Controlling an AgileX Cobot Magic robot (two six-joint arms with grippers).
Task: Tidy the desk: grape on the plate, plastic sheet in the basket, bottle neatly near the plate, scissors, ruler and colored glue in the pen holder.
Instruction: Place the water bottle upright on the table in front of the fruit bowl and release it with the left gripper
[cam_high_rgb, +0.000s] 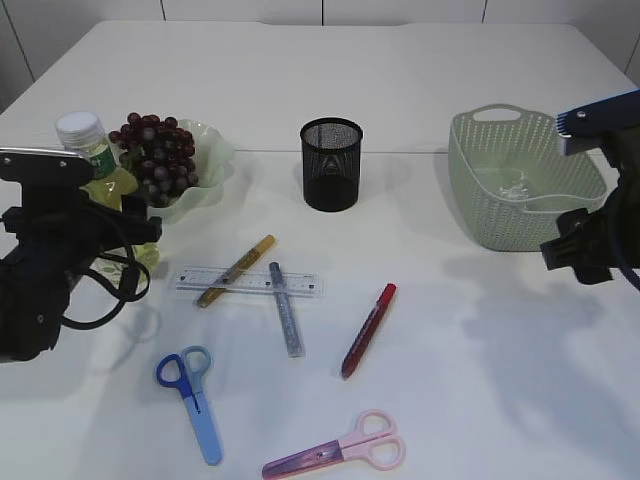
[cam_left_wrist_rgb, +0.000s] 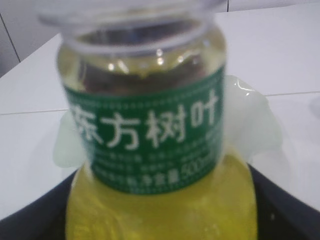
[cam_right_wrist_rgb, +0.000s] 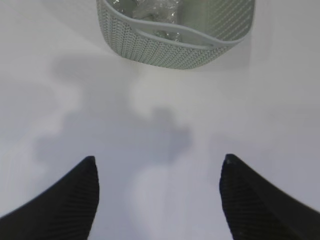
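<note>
The bottle (cam_left_wrist_rgb: 150, 135) stands upright near the left edge of the table (cam_high_rgb: 420, 90), right in front of the left gripper (cam_high_rgb: 95, 225); in the left wrist view it fills the space between the dark fingers (cam_left_wrist_rgb: 30, 220), but whether those jaws grip it or stand clear cannot be told. It is clear plastic with yellow liquid, a green label with white characters and a white cap. Just behind it sits the pale green plate (cam_high_rgb: 212, 150) holding the grape (cam_high_rgb: 155, 160) bunch.

The right gripper (cam_right_wrist_rgb: 157, 195) hovers with jaws wide apart and empty over bare table, near the green basket (cam_high_rgb: 470, 175) at the right edge, where the plastic sheet (cam_right_wrist_rgb: 157, 10) lies.

The black mesh pen holder (cam_high_rgb: 331, 164) stands mid-table. In front of it lie the ruler (cam_high_rgb: 250, 283), gold glue pen (cam_high_rgb: 236, 270), silver glue pen (cam_high_rgb: 285, 310), red glue pen (cam_high_rgb: 368, 330), blue scissors (cam_high_rgb: 192, 398) and pink scissors (cam_high_rgb: 340, 452).
</note>
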